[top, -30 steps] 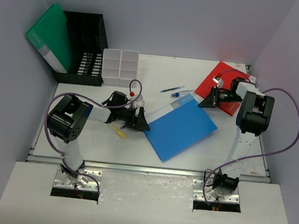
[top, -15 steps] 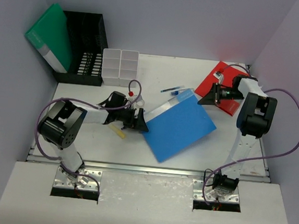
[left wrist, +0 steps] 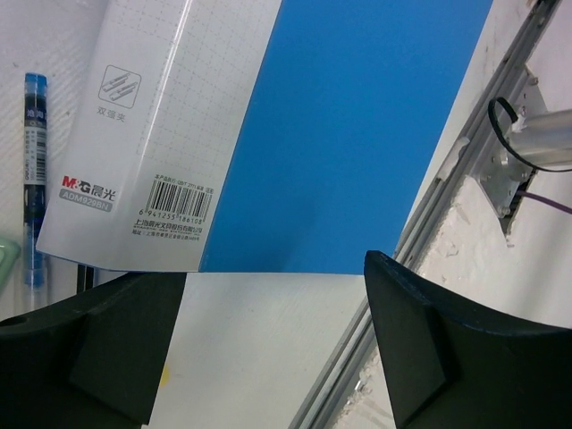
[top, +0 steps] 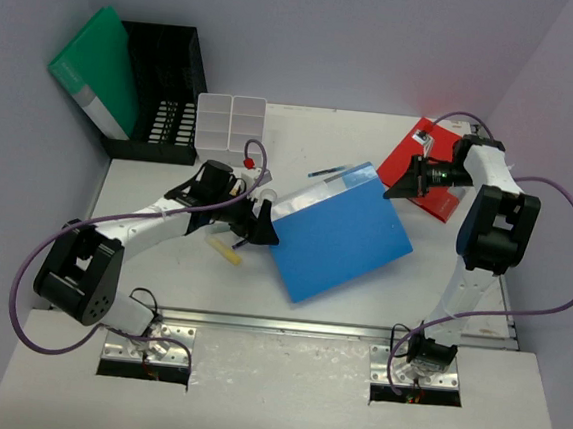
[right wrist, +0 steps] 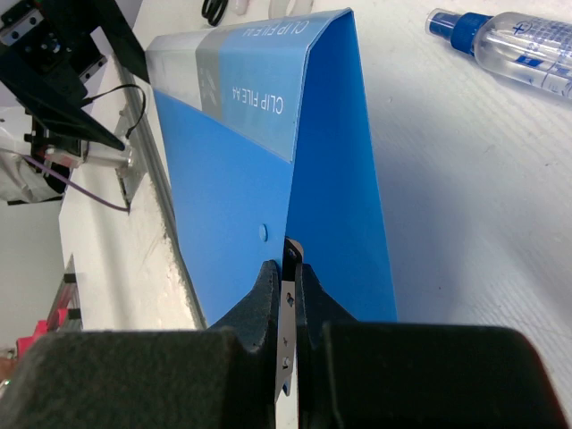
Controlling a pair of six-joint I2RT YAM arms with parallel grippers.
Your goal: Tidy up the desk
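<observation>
A blue folder [top: 343,238] lies in the middle of the white desk [top: 161,276], its far right corner raised. My right gripper [top: 393,190] is shut on that corner; in the right wrist view the jaws [right wrist: 290,268] pinch the folder [right wrist: 232,179] edge, and the cover stands up like a tent. At the folder's left edge my left gripper [top: 265,231] is open. Bare desk [left wrist: 259,349] shows between its fingers in the left wrist view, with the folder [left wrist: 357,134] just ahead and not touched.
A red folder [top: 434,155] lies at the back right under the right arm. A black mesh rack [top: 162,93] with a green folder [top: 99,68] and a white compartment tray [top: 231,124] stand at the back left. A yellow item [top: 229,254], a pen [top: 326,172] and a spray bottle [right wrist: 509,40] lie near the blue folder.
The right gripper has drawn back and up with the blue folder's corner, tilting the folder and shifting it left. The left gripper has risen at the folder's left edge, its jaws wider.
</observation>
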